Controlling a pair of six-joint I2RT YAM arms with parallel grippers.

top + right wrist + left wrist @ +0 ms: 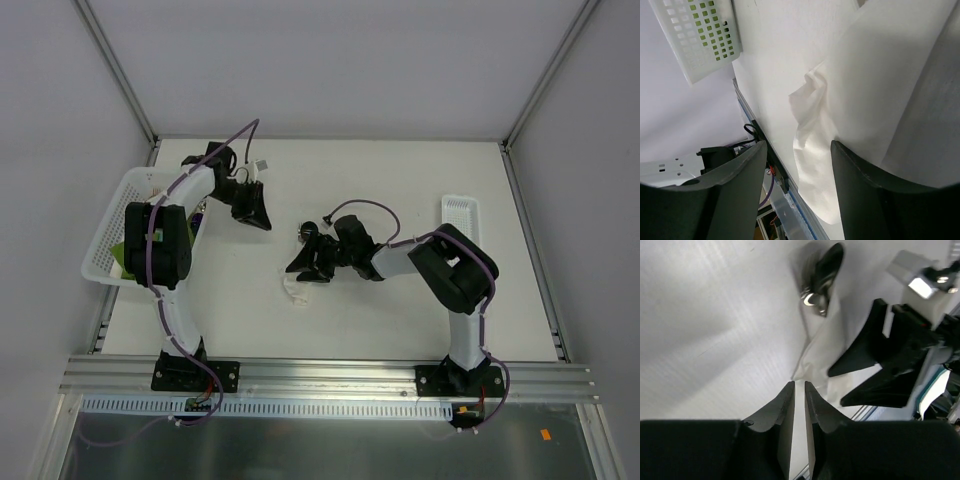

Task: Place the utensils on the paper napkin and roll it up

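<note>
The left arm reaches up and bends toward 1 o'clock, its wrist tipped down at the counter. The left fingers are drawn almost together, with only a thin slit between them and nothing gripped in it. They hang over bare counter, short of the paper napkin.

The right arm folds back from its base and stretches toward 9 o'clock, low over the middle of the counter. The right fingers are spread well apart. The crumpled napkin lies in the gap between them, but I can't tell whether either finger touches it.

From above, the napkin lies bunched just at 6 o'clock of the right fingers. A dark, shiny spoon rests at its far end. I can't make out the fork. A white basket sits at 9 o'clock and a small white tray at 3 o'clock.
</note>
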